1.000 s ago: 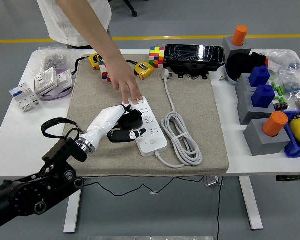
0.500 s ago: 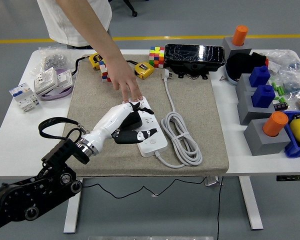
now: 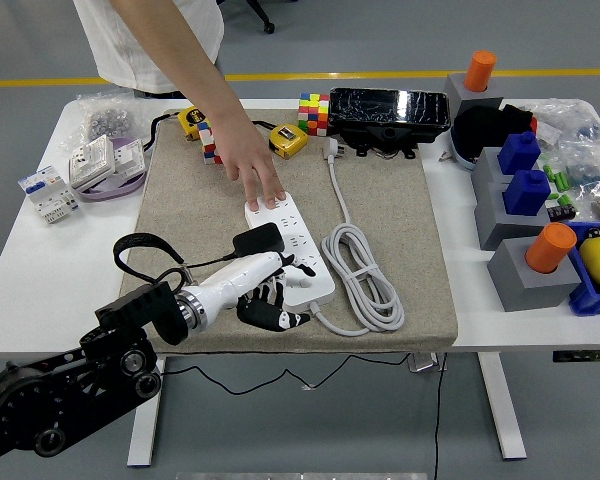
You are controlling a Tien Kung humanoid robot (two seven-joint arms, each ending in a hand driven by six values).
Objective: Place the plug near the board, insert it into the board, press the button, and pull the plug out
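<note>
Head view: one robot left hand (image 3: pixel 265 292) reaches in from the lower left, its fingers (image 3: pixel 280 318) curled and holding nothing, hovering over the near end of the single white power strip (image 3: pixel 290 250) on the mat (image 3: pixel 180 220). One black plug (image 3: pixel 257 240) sits at the strip's left edge; whether it is fully seated cannot be told. One person's hand (image 3: pixel 260 180) presses down the strip's far end. One grey coiled cable (image 3: pixel 360 275) lies just right of the strip.

Risk: the button is small, so a curled finger may miss it or push the strip sideways. When the plug is pulled, the strip may lift unless it is held down.
</note>
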